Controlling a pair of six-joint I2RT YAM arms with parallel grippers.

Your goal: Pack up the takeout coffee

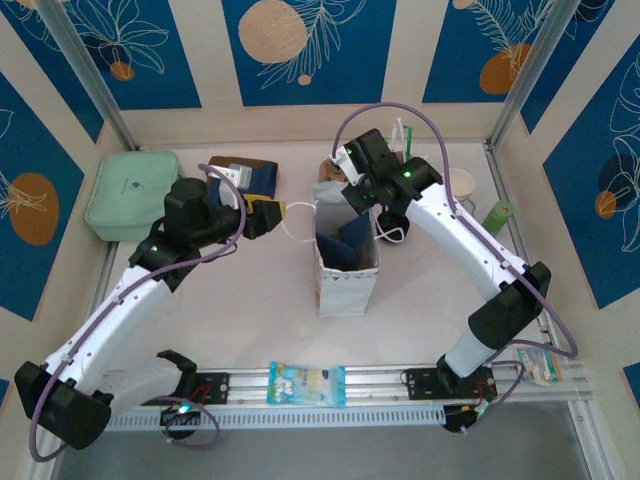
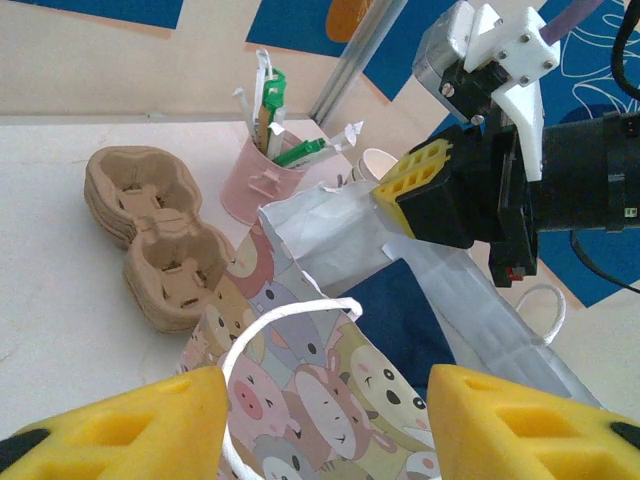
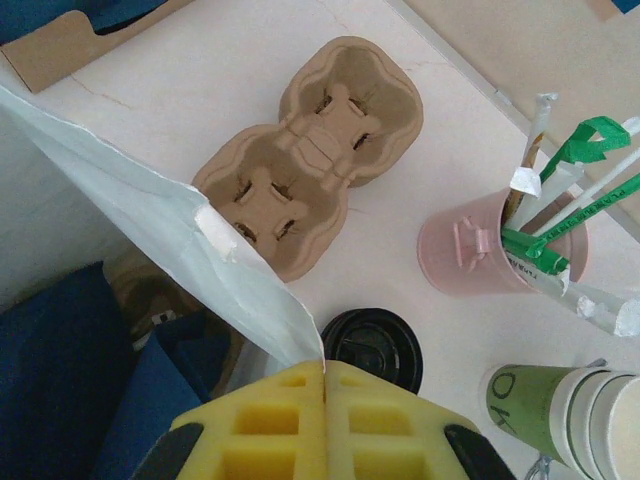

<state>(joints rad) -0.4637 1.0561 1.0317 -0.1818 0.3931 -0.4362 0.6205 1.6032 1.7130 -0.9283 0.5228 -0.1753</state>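
Currently the right end effector (image 3: 325, 385) is pinched closed on the bag (image 3: 150, 210) rim. The left end effector (image 2: 325, 400) stands half open to the left of the bag, the bag's white handle between its fingers. Black cup lids sit on the table (image 3: 180, 90) just beyond the bag, near the pink cup (image 3: 480, 250).

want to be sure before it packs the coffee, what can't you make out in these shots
- black cup lids, right wrist view: stacked on the table; right gripper, shut on the bag rim, covers their near edge.
- bag's inside, top view: dark blue shape, unidentifiable.
- green and white cups, right wrist view: cut by the frame edge.
- packet, top view: print too small.
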